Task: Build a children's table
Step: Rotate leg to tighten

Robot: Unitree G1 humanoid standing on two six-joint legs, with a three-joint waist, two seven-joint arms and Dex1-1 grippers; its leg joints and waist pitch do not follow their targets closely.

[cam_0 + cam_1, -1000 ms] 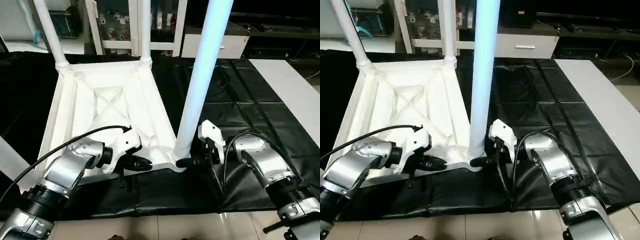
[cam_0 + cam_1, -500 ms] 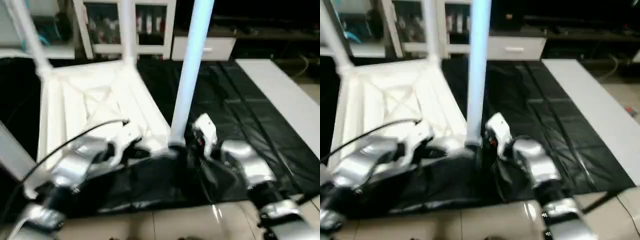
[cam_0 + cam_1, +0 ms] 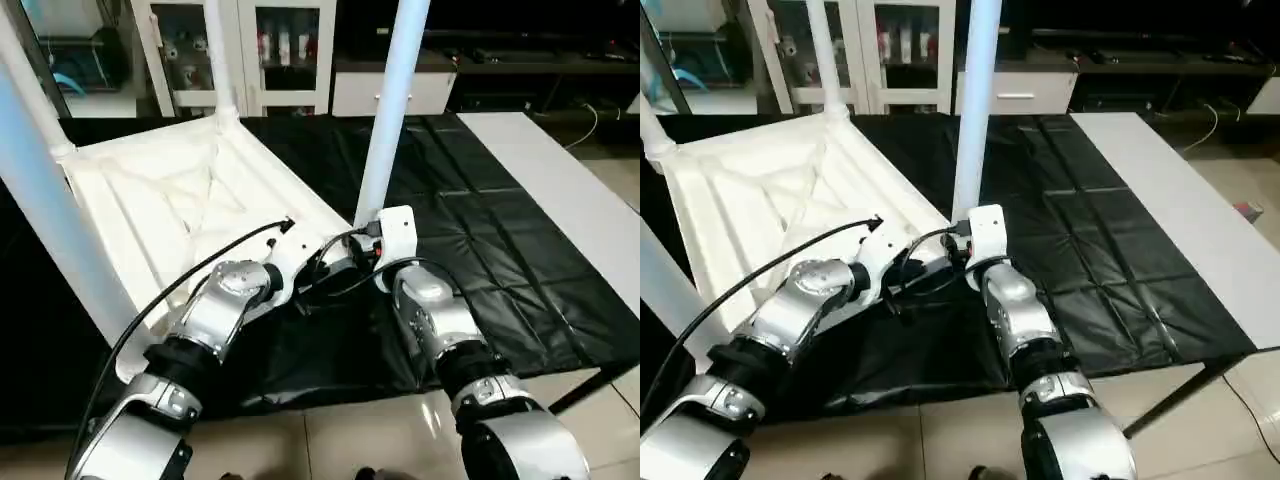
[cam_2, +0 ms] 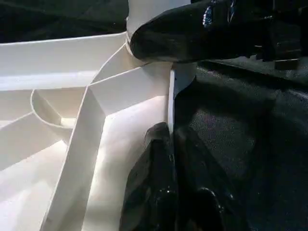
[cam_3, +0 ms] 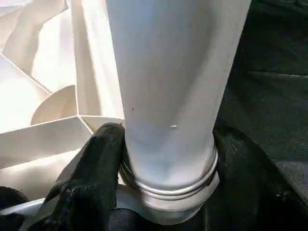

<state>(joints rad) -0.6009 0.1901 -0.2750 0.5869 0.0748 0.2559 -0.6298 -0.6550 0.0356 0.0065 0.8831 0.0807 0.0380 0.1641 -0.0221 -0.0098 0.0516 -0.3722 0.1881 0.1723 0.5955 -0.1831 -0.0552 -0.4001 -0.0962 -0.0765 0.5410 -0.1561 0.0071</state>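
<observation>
Children's table tabletop (image 3: 190,200) lies upside down on the black-covered work table (image 3: 480,230), ribs up, and your view of it has swung since a second ago: the camera has turned, so the top now runs off to the far left. Nearest you, both silver forearms have drawn in together at the near right corner, where a moment ago they were spread apart. Your left gripper (image 4: 171,159) is pinched closed on the thin rim of that corner. Your right gripper (image 5: 163,159) clasps the base of the upright leg (image 3: 385,130) where it enters the corner socket, one black finger (image 5: 91,168) on each side of the tube. At the left, another leg (image 3: 50,210) rises close by. At the far edge, two more legs (image 3: 222,60) stand in their sockets.
</observation>
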